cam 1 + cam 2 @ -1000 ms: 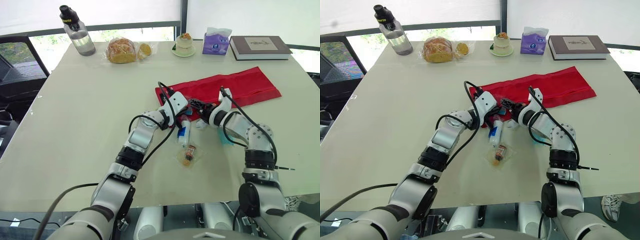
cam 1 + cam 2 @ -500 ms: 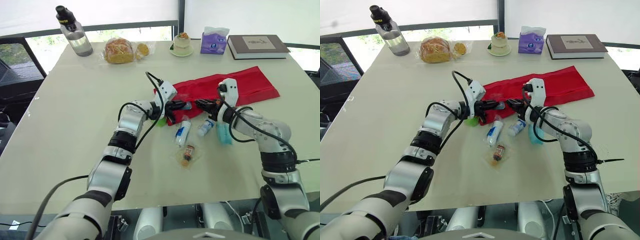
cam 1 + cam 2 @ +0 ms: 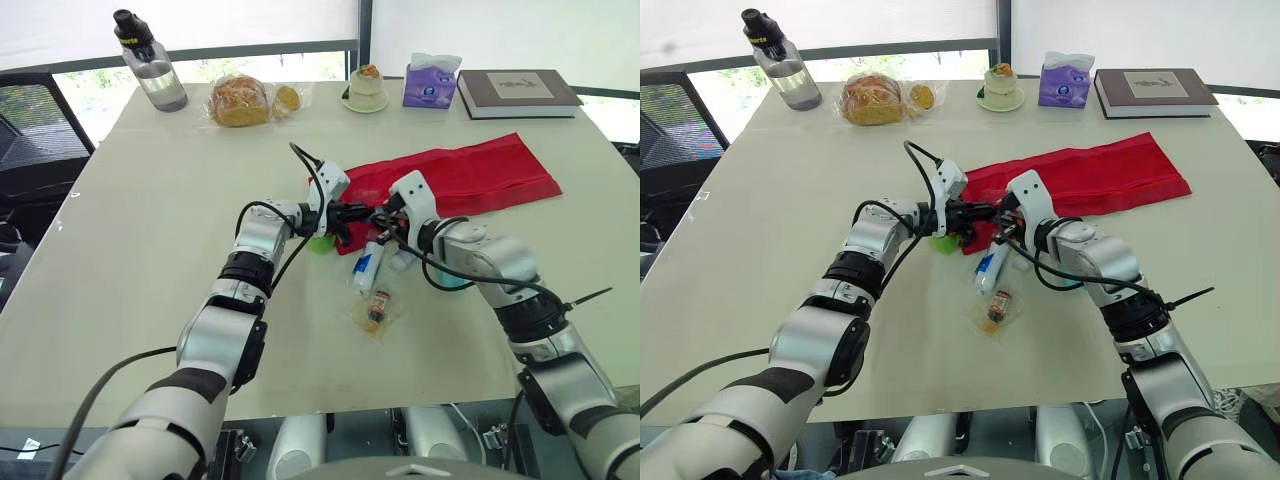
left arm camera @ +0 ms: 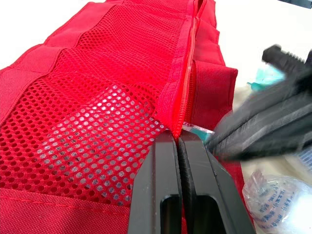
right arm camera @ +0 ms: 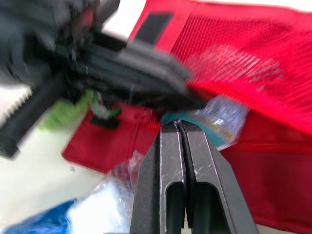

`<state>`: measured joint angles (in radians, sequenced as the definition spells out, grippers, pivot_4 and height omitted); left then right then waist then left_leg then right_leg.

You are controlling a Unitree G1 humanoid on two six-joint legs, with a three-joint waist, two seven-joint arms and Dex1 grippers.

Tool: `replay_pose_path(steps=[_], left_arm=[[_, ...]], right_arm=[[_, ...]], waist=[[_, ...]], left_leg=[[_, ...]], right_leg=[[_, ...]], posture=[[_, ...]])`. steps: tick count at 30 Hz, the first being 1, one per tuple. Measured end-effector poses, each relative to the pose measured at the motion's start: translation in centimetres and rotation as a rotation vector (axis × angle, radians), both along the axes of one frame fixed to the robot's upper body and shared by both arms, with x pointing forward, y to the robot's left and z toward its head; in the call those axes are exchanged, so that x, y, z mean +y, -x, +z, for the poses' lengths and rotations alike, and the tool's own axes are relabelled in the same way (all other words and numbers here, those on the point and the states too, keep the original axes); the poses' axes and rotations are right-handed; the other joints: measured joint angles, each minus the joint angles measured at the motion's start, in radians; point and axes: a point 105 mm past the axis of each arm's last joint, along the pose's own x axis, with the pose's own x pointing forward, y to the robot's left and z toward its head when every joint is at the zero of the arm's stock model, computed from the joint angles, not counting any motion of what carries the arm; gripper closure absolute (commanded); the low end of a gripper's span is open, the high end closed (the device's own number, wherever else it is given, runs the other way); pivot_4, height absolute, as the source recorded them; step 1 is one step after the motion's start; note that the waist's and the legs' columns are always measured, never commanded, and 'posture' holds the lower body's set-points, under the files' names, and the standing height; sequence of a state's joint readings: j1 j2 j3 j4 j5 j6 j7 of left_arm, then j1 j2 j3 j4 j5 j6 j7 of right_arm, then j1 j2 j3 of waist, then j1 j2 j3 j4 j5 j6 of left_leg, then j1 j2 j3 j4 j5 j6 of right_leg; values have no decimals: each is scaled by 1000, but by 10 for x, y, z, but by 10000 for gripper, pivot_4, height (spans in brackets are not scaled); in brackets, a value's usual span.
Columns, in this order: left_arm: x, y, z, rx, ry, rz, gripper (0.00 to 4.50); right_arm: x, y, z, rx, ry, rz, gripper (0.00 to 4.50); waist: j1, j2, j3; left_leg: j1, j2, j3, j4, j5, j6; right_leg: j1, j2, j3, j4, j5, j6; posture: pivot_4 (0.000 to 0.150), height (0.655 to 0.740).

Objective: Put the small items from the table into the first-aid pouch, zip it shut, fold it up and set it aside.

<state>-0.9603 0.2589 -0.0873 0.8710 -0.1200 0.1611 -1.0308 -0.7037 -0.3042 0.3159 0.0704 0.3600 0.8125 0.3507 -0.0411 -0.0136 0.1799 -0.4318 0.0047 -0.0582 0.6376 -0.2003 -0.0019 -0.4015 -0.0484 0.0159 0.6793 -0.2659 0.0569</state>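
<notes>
Your left hand (image 4: 178, 138) is clamped on the zip edge of the red first-aid pouch (image 3: 470, 175), which lies unfolded on the worktop (image 3: 150, 260), running from the middle toward the right edge. Your right hand (image 5: 179, 126) has its fingers pressed together on a clear packet (image 5: 222, 117) at the pouch's opening, just beside the left hand. A tube (image 3: 366, 268) and a wrapped item (image 3: 377, 306) lie loose nearer the front edge.

A wide cream table (image 3: 150, 200) takes up most of the room, with a black mesh chair (image 3: 30, 120) at its left. Behind it runs a window (image 3: 200, 68) — white blinds (image 3: 220, 20) lowered most of the way, daylight and greenery below.
</notes>
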Motion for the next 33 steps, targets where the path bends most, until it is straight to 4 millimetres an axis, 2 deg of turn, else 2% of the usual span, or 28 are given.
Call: replay_pose_path(steps=[14,21,26,30,33], left_arm=[[-4,5,2,-26,8,-28,45000],[-4,7,1,-35,9,-34,45000],[-2,7,1,-48,2,-33,45000],[11,7,-12,-37,-57,-9,45000],[20,4,-12,-55,-89,13,45000]], right_arm=[[13,-35,-10,-42,16,-80,44686],[14,-50,-10,-76,-78,-172,44686],[13,-50,-10,-76,-110,-172,44686],[1,-36,-3,-108,-139,-103,44686],[-9,-25,5,-153,-139,-65,44686]], waist=[[-2,0,0],[-4,0,0],[-3,0,0],[-2,0,0],[-2,0,0]], left_leg=[[2,0,0,0,1,-1],[2,0,0,0,1,-2],[2,0,0,0,1,-2],[1,0,0,0,1,-2],[1,0,0,0,1,-2]], right_leg=[[0,0,0,2,0,0],[0,0,1,4,0,0],[0,0,1,3,0,0],[0,0,0,2,0,0],[0,0,0,2,0,0]], posture=[[1500,7400],[1500,7400],[1500,7400],[1500,7400],[1500,7400]])
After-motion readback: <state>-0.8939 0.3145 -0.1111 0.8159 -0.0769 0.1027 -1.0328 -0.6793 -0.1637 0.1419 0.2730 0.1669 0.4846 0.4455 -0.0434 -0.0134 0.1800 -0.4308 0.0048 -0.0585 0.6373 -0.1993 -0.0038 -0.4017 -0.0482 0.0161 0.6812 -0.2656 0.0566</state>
